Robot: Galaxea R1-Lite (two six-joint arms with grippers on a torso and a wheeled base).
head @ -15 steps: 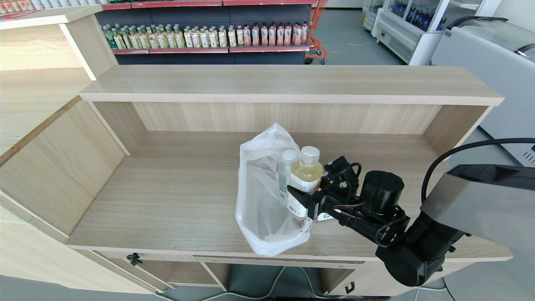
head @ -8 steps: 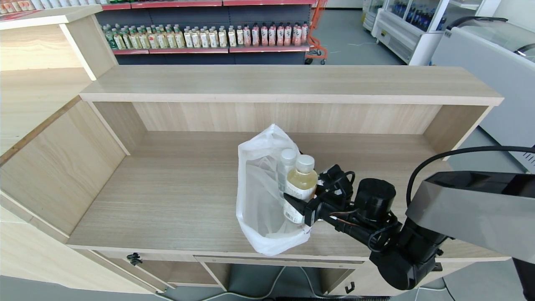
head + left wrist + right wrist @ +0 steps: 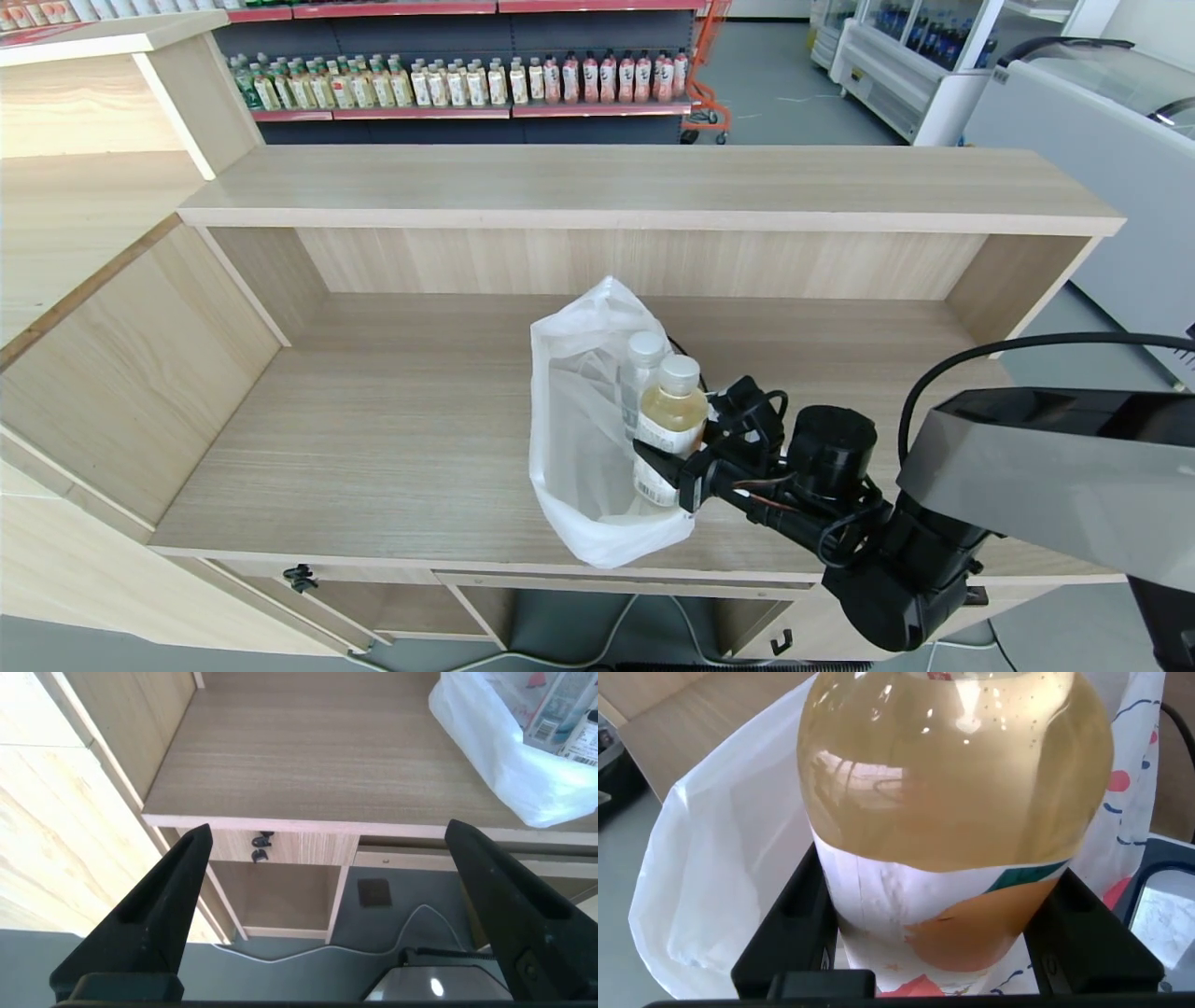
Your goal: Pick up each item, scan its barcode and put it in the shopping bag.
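My left pincer (image 3: 327, 924) is spread wide before the front edge of the light wooden desk (image 3: 373, 439). My right pincer (image 3: 668, 459) grips a clear plastic bottle (image 3: 668, 420) of pale yellow drink with a white cap and white label. The bottle is upright at the 3 o'clock side of the thin white plastic shopping bag (image 3: 574, 448), which sits at the desk's 6 o'clock.

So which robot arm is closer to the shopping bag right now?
Right. The right gripper holds a bottle inside the shopping bag. The left gripper is open, out past the front edge of the counter, well apart from the bag.
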